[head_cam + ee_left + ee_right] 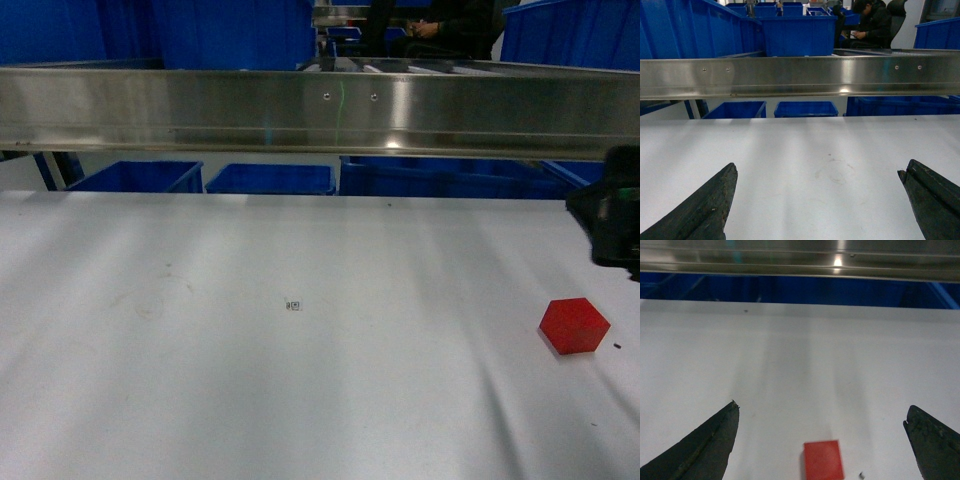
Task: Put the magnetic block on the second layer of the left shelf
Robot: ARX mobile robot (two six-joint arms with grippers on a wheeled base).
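In the head view the magnetic block lies alone on the white bench, far to the right side, with the dark right arm just above it at the frame edge; a steel beam spans the scene, with blue totes behind it. In the left wrist view the left gripper hangs over bare bench, its fingers spread wide, holding nothing. In the right wrist view the right gripper has its fingers wide apart, the red block lying between them, touching neither.
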